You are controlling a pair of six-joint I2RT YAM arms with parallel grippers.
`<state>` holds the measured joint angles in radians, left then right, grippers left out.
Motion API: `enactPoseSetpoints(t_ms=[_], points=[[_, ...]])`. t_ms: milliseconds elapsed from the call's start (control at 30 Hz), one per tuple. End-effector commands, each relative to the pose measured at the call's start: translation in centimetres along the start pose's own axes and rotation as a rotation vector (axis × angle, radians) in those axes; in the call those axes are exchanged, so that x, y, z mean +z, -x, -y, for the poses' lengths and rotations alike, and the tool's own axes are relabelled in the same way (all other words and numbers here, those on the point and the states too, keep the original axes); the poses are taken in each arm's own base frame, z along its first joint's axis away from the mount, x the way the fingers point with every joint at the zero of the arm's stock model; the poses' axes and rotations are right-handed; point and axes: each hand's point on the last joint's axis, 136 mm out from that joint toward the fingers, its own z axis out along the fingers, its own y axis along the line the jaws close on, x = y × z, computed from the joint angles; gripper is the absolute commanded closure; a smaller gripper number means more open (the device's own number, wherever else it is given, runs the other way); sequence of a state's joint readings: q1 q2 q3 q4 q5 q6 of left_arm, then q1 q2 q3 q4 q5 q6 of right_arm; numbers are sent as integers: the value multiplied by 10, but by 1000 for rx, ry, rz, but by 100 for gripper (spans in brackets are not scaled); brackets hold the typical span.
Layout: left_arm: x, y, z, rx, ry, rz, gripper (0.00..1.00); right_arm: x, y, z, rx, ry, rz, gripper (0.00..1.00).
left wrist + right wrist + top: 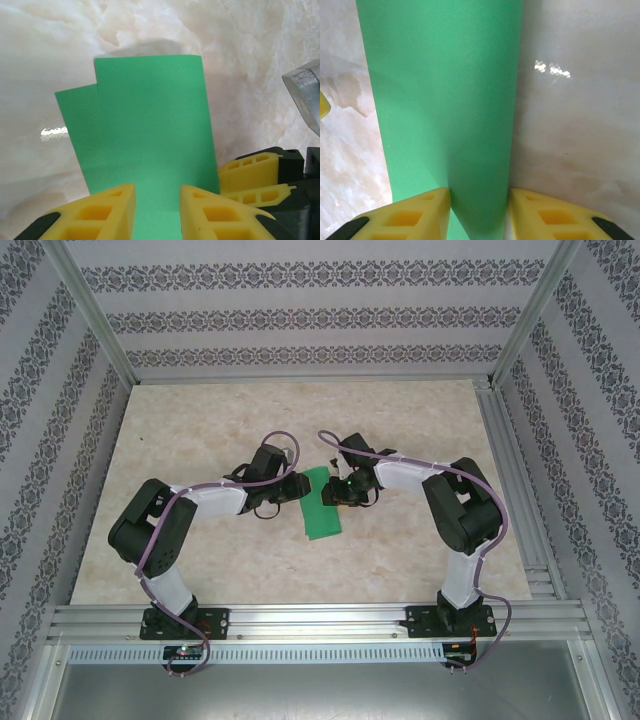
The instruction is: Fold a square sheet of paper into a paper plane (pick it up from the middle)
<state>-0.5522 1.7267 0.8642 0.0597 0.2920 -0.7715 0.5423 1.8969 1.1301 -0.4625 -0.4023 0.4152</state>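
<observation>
- I see the green sheet of paper [322, 510] lying near the middle of the bench [200, 440], between the two arms. It is folded into a narrow strip that runs roughly toward and away from the bases.
- In my left wrist view the sheet shows two layers. The upper one sits offset from the lower, so a band of the lower layer shows along one long side.
- The left pincer [157, 212] is at the sheet's left long edge. Its yellow fingers [107, 215] stand partly spread, with the green paper showing in the gap and running on behind both fingers. I see no pinch there.
- The right pincer [479, 212] comes in from the opposite long edge, near the middle of the strip. Its fingers [405, 217] are also apart, and green fills the space between them. One long edge of the paper lines up with the inner face of one finger, so I cannot tell whether it is squeezing the sheet.
- The two pincers sit close together across the strip. The right one's yellow fingers also appear at the side of my left wrist view.
</observation>
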Motion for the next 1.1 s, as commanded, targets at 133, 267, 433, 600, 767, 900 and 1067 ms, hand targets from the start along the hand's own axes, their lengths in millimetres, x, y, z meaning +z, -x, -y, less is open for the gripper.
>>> enactPoseSetpoints(t_ms=[133, 267, 433, 600, 767, 900, 1067], points=[[-14, 4, 2, 28, 26, 44, 70, 9, -15, 14, -126, -69, -57, 63], [-16, 5, 1, 25, 35, 55, 70, 11, -17, 17, -176, -103, -75, 64], [-15, 4, 0, 24, 36, 52, 70, 12, -14, 19, -193, -130, -74, 63], [-14, 4, 0, 24, 36, 49, 70, 16, -15, 21, -193, -147, -83, 60], [-14, 3, -1, 23, 39, 47, 70, 19, -14, 23, -178, -153, -89, 60], [-12, 2, -1, 23, 35, 40, 70, 21, -15, 25, -174, -160, -96, 60], [-8, -1, 2, 23, 15, 18, 71, 22, -16, 27, -174, -167, -101, 60]])
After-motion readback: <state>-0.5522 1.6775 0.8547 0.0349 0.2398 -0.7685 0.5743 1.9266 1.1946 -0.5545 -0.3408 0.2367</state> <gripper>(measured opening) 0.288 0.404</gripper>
